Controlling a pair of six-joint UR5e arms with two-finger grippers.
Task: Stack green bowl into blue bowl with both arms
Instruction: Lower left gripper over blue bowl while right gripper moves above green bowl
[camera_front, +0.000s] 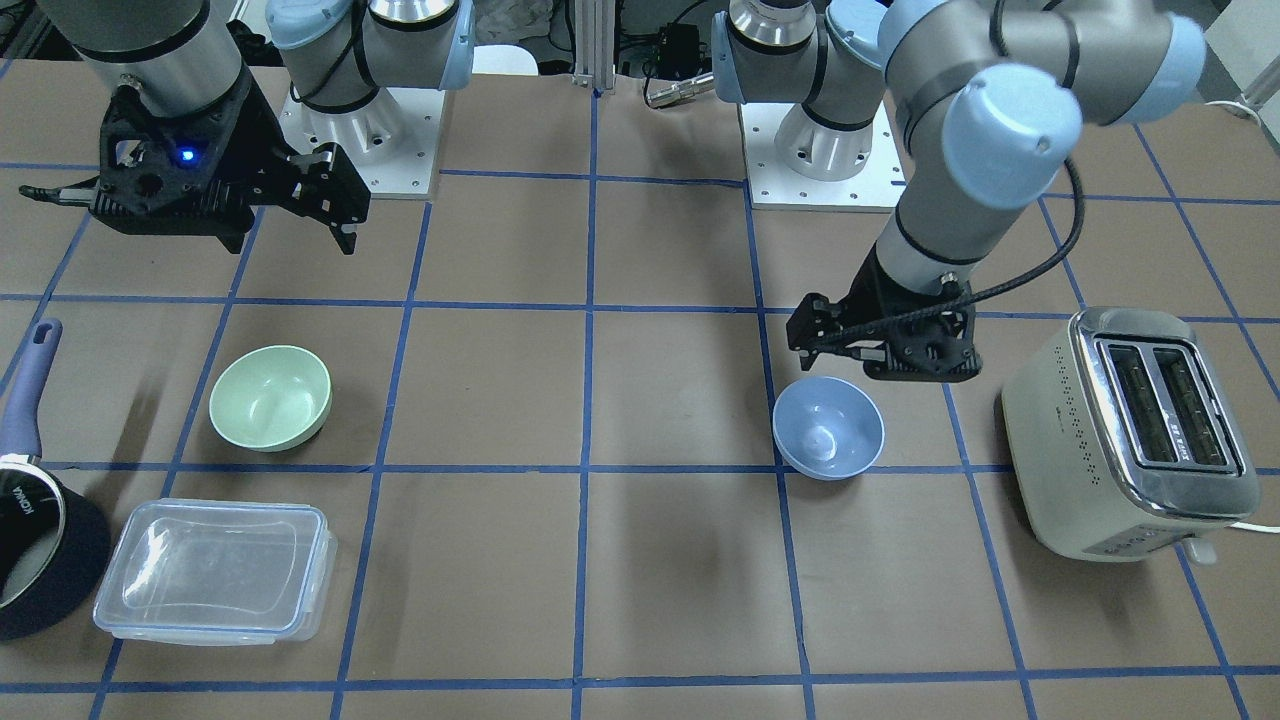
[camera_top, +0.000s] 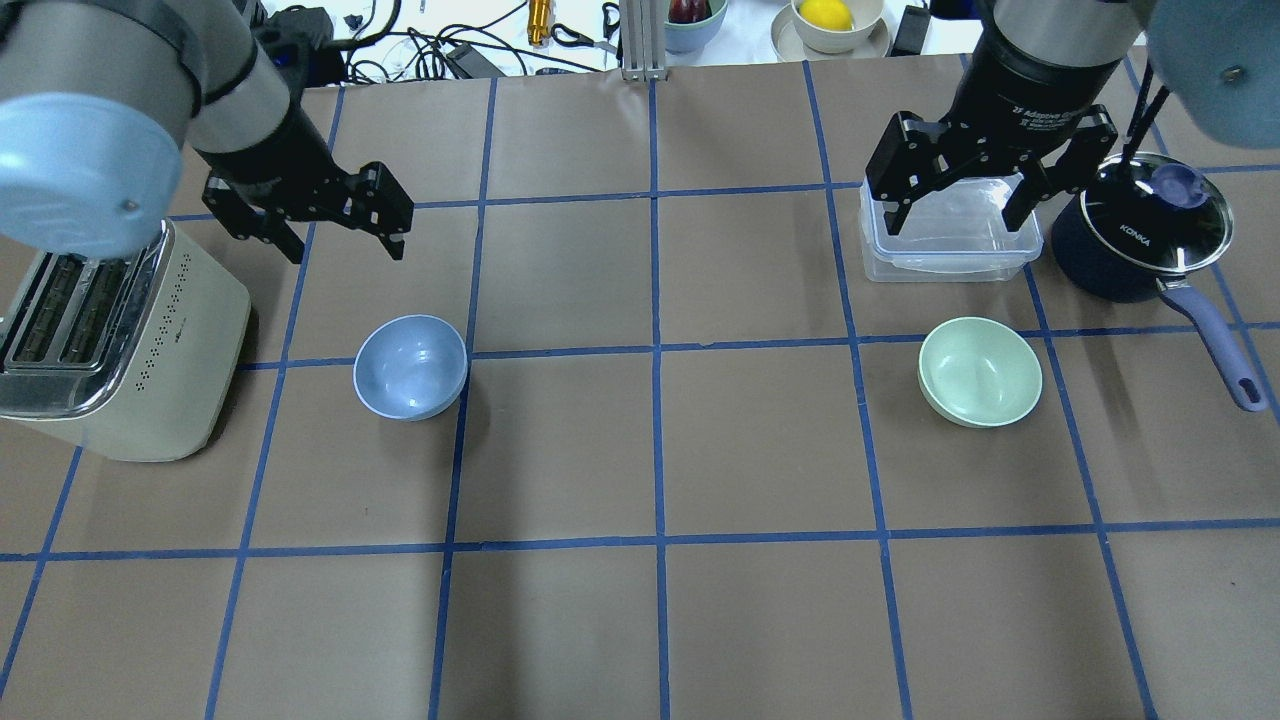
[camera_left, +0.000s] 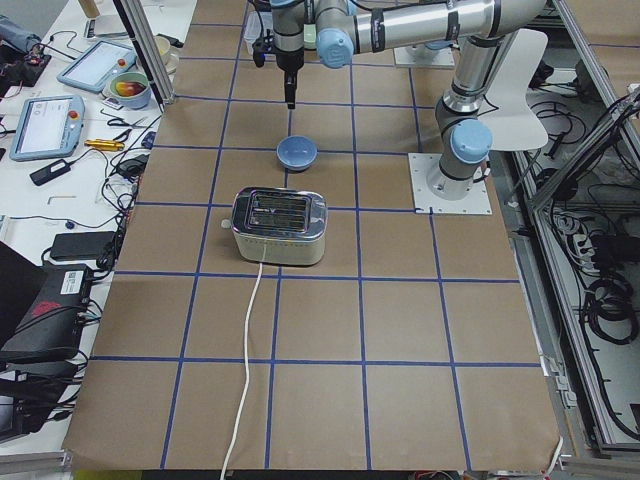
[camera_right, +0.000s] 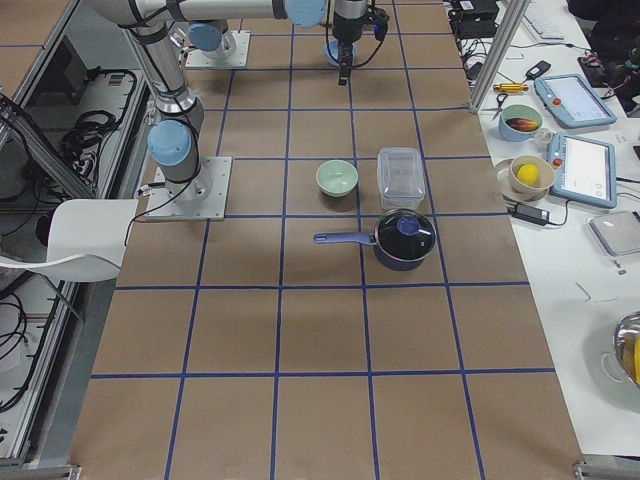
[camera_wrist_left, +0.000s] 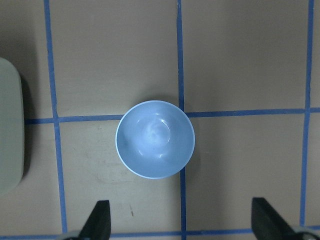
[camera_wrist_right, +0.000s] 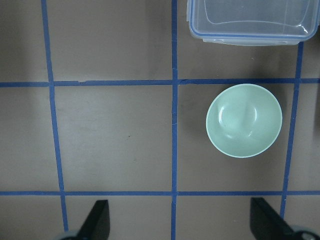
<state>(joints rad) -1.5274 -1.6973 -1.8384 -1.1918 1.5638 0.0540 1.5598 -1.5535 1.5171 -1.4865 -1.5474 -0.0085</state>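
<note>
Black left pincer (camera_wrist_left: 182, 222), wrist view: fingertips (camera_wrist_left: 100, 222) only

I had both arms reaching out from their bases, elbows bent and wrists turned straight down. The left gripper (camera_top: 345, 250) hung with its jaws spread wide, holding nothing. The right gripper (camera_top: 955, 222) hung the same way, jaws wide apart and empty, with a blue light (camera_front: 186, 155) glowing on its housing.

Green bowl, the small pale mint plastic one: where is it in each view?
Front-facing: pale mint-green bowl, left of centre.
Overhead: green bowl, right.
Exterior left: not visible.
Exterior right: green bowl, near centre.
Left wrist: absent.
Right wrist: green bowl, right.
Landmark: clear lidded plastic container beside it.
</note>
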